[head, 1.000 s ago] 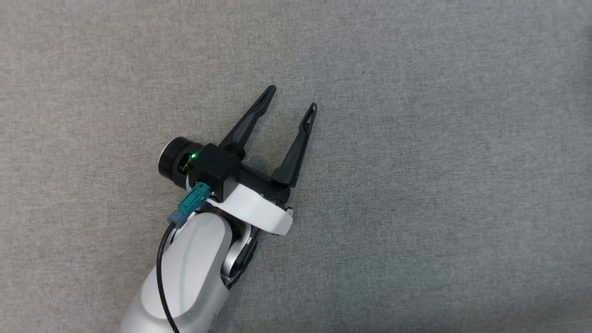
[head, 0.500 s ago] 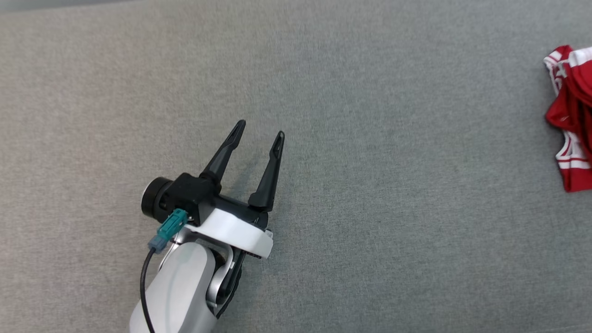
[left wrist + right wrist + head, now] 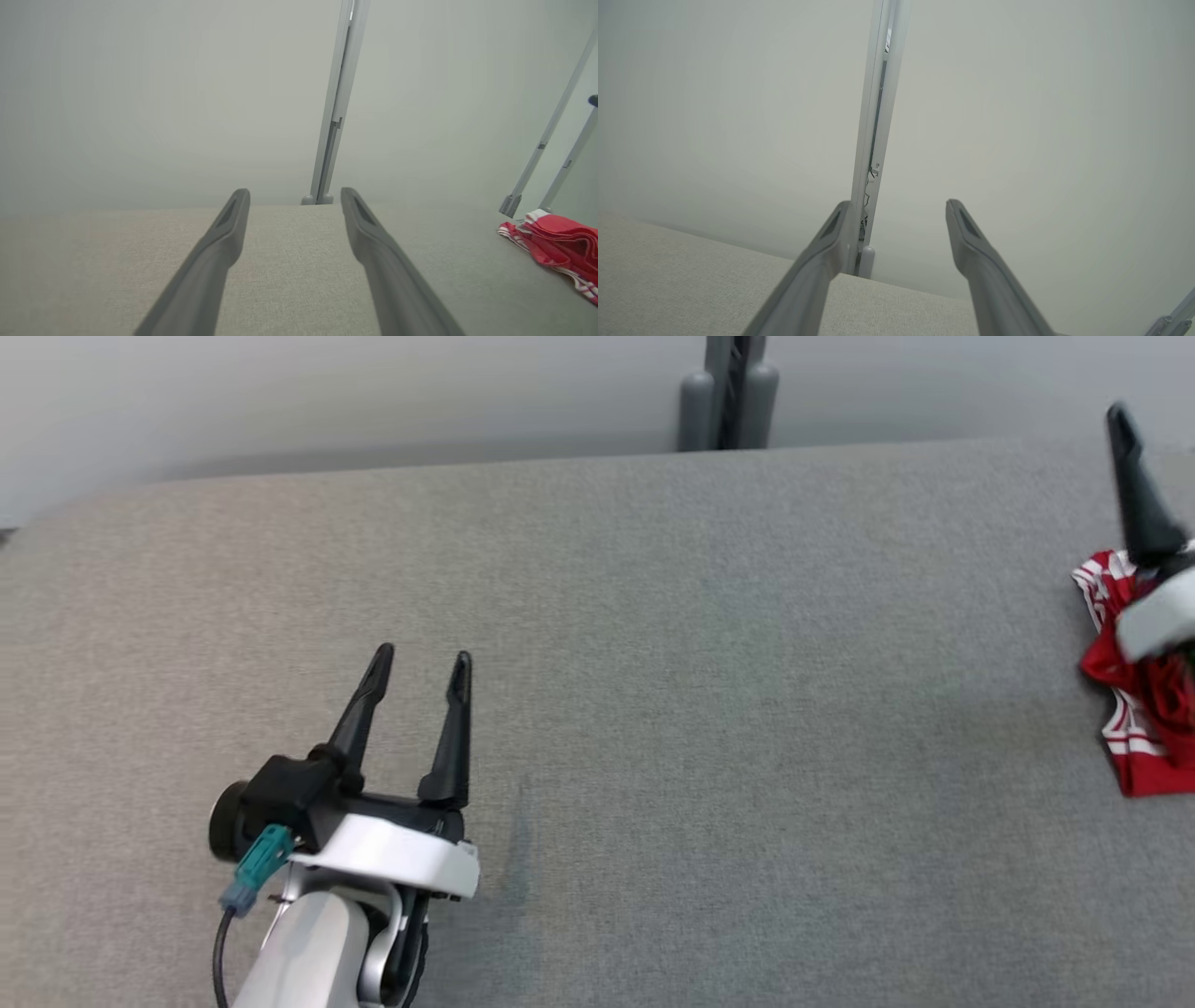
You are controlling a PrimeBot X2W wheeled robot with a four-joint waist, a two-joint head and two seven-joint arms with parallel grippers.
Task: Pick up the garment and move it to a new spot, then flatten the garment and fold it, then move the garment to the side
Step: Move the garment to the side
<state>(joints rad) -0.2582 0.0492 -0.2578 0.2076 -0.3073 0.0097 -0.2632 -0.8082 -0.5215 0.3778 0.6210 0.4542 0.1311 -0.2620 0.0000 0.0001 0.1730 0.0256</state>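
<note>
Red garment (image 3: 1144, 767) lies crumpled on grey cloth (image 3: 747, 709); right gripper (image 3: 899, 204) hangs over it, left gripper (image 3: 422, 658) well apart, both jaws spread; grey post (image 3: 728, 392) beyond.

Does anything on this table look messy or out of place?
Yes: the red garment lies bunched in a crumpled heap at the table's right end, not spread flat. Nothing else looks odd.

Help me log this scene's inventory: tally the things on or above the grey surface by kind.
Crumpled red-and-white garment: 1
Dark two-fingered tools: 2, left tool and right tool, both open
Total: 3
</note>
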